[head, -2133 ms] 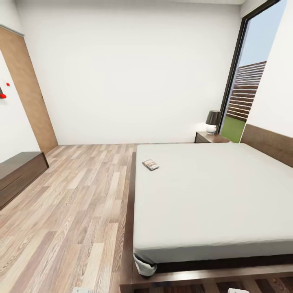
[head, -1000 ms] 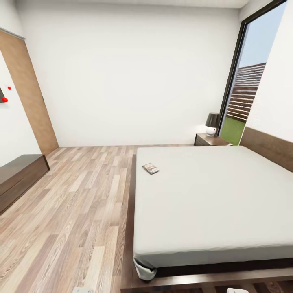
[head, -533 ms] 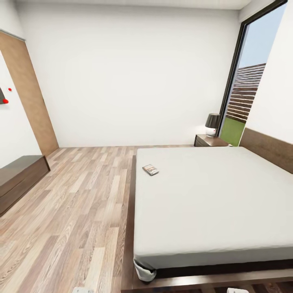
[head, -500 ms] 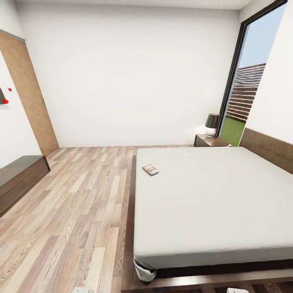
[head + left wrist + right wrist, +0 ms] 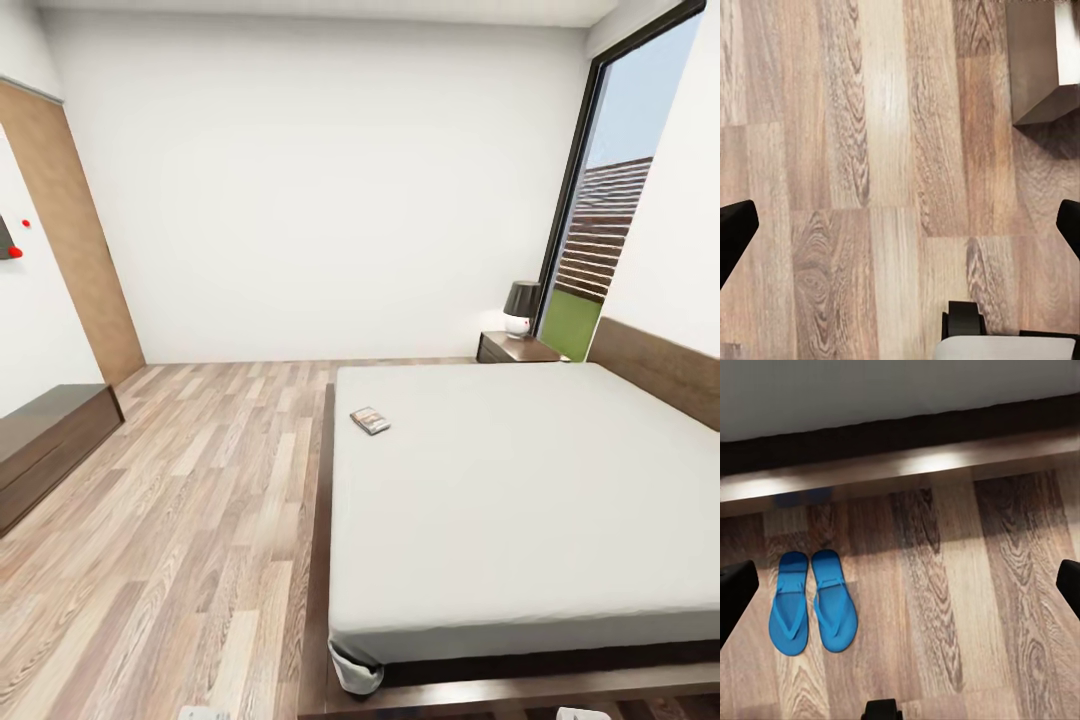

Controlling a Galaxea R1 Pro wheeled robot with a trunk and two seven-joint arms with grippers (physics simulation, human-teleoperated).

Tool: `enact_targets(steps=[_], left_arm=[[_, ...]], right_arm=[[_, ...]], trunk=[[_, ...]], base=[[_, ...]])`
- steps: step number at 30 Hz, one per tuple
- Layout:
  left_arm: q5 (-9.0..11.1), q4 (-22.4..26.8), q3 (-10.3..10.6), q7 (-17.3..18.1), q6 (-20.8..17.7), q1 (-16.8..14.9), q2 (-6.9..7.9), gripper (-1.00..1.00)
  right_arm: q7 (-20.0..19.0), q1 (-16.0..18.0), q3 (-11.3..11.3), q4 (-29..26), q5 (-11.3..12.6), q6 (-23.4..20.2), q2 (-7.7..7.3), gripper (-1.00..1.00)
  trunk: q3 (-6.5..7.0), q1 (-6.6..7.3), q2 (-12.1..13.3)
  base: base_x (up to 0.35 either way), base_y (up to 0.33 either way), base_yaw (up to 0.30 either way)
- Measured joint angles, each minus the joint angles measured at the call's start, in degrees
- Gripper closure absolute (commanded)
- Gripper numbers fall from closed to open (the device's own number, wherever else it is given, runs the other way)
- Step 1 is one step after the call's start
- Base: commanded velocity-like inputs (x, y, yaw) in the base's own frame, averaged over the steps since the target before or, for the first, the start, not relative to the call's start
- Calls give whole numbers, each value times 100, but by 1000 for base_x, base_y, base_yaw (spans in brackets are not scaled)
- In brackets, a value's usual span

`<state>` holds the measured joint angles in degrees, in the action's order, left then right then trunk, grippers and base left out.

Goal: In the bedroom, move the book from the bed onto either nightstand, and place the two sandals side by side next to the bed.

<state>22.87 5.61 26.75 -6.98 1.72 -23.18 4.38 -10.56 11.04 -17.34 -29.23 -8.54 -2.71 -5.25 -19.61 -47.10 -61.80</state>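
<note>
Two sandals (image 5: 813, 600) were seen paired on the floor by the bed (image 5: 520, 480), the book (image 5: 370, 420) remained near its left edge, both grippers' fingers were spread empty, and the view had barely shifted.

L gripper (image 5: 900, 225): jaws spread wide, black fingertips (image 5: 735, 232) at 9 and 3 o'clock edges of the L wrist view, pointing down, nothing between them. R gripper (image 5: 900, 585): same pose, fingertips (image 5: 735, 589) wide apart, pointing down, holding nothing.
</note>
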Motion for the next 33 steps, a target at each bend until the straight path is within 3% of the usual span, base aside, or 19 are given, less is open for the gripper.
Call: enact_targets(steps=[24,33], left_arm=[[1,-1,6,1,24,12,0,-100],[-5,-1,8,4,229,69,-3,-100]], right_arm=[[0,1,-5,1,0,0,0,-100],[0,0,-10,0,0,2,0,-100]], trunk=[[432,528,963],[432,528,965]], base=[[0,0,0],[0,0,0]])
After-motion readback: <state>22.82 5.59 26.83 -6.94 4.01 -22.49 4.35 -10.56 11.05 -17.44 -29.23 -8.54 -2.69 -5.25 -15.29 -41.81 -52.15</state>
